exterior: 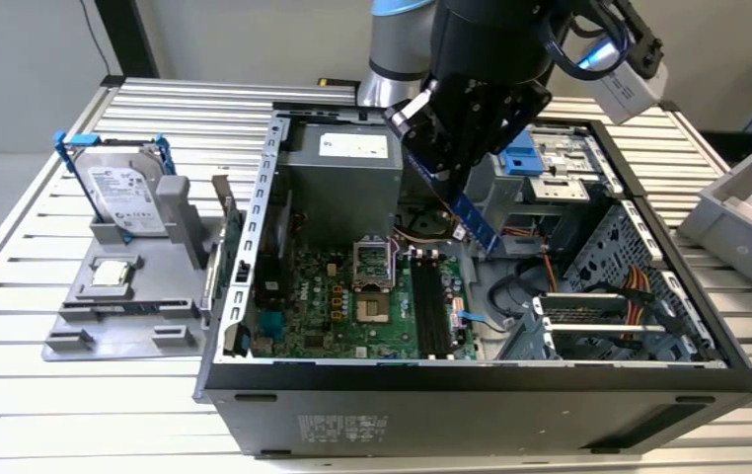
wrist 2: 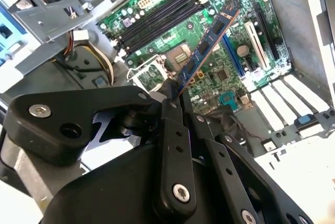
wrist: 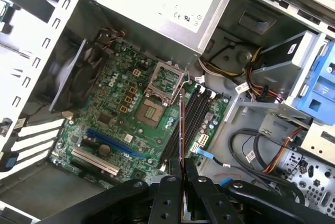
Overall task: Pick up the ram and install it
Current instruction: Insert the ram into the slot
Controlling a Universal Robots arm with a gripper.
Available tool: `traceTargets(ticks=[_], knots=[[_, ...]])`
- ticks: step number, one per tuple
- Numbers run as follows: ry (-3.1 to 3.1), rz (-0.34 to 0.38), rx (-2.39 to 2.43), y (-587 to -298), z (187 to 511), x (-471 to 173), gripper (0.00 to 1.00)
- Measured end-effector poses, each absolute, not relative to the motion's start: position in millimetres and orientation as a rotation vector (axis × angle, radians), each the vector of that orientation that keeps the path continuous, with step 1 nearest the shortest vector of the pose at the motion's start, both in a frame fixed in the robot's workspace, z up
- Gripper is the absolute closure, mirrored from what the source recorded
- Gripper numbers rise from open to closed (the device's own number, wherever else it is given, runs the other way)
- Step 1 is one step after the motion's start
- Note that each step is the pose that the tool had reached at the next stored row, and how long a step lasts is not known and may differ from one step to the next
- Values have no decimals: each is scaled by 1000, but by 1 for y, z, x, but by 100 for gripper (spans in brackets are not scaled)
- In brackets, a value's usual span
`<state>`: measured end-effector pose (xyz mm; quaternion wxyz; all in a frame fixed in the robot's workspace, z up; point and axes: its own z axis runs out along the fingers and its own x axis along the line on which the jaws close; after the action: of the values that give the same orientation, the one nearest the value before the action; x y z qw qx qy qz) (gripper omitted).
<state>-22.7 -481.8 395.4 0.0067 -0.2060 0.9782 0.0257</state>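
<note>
Because the jaws are pressed together around the middle of the ram (wrist 2: 209, 41), the gripper (wrist 2: 172, 96) carries the stick with one end pointing down and away from the fingers. In the first wrist view the ram (wrist: 181, 130) shows edge-on as a thin line running out from the gripper (wrist: 182, 169), at an angle to the memory slots (wrist: 196, 114) beyond it. In the exterior view the gripper (exterior: 439, 173) reaches into the open computer case (exterior: 482, 380), and the ram (exterior: 475, 222) hangs tilted (its blue face towards the camera) in the air above the motherboard (exterior: 337, 306), its lower end near the far end of the black memory slots (exterior: 431, 306) and apart from them. A grey power supply (exterior: 343, 163) sits behind. On the exterior view's left, outside the case, a grey holder (exterior: 112, 316) bears a hard drive (exterior: 126, 188) standing upright in a blue frame and a small square CPU chip (exterior: 112, 275).
</note>
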Motion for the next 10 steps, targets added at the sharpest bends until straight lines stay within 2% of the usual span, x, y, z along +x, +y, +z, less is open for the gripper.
traceTargets(ticks=[10], knots=[[3091, 79, -454, -482, 395, -23, 100]])
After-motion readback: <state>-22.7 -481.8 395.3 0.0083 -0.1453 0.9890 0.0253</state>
